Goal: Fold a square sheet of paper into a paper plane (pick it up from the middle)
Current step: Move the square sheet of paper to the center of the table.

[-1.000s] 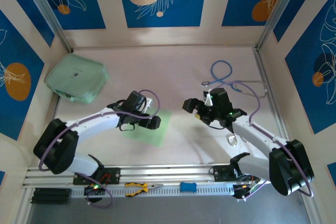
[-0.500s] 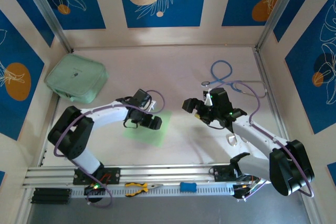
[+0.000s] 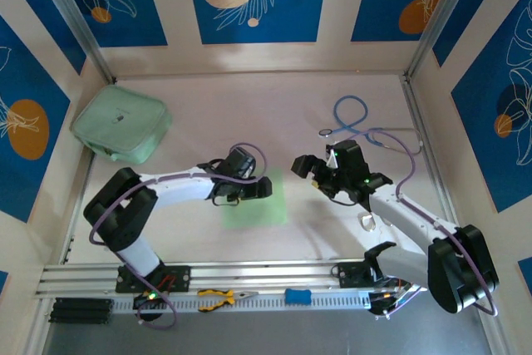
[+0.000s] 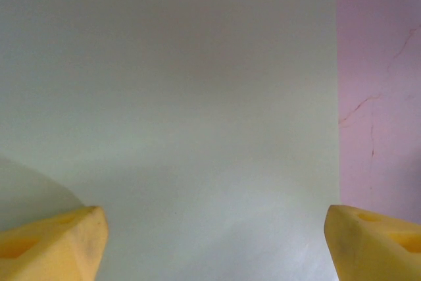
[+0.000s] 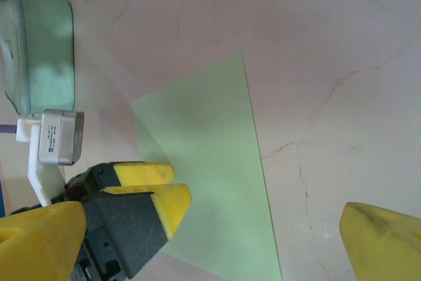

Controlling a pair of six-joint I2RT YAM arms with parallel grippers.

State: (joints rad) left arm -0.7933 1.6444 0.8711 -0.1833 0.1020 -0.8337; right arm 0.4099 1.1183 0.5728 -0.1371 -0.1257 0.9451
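Observation:
The square sheet of paper [image 3: 268, 209] is light green and lies flat on the pale table, squared to its edges. My left gripper [image 3: 253, 191] hovers low over the sheet's upper left part, open. In the left wrist view the sheet [image 4: 171, 97] spreads between the yellow fingertips [image 4: 52, 241], with my left gripper [image 4: 214, 248] wide apart above it. My right gripper [image 3: 306, 174] hangs open just right of the sheet, holding nothing. The right wrist view has the sheet [image 5: 217, 162] and the left gripper [image 5: 179, 185] in front of my right gripper [image 5: 210, 248]. The paper plane is out of view.
A thick mint-green zip pouch [image 3: 120, 126] sits at the back left. A blue looped cable [image 3: 353, 118] lies at the back right. Yellow-handled pliers [image 3: 220, 297] and a blue tool [image 3: 298, 296] rest on the near rail. Patterned walls enclose the table.
My left gripper swung to the right. The sheet slid right under it and turned from tilted to square. The right arm has stayed put.

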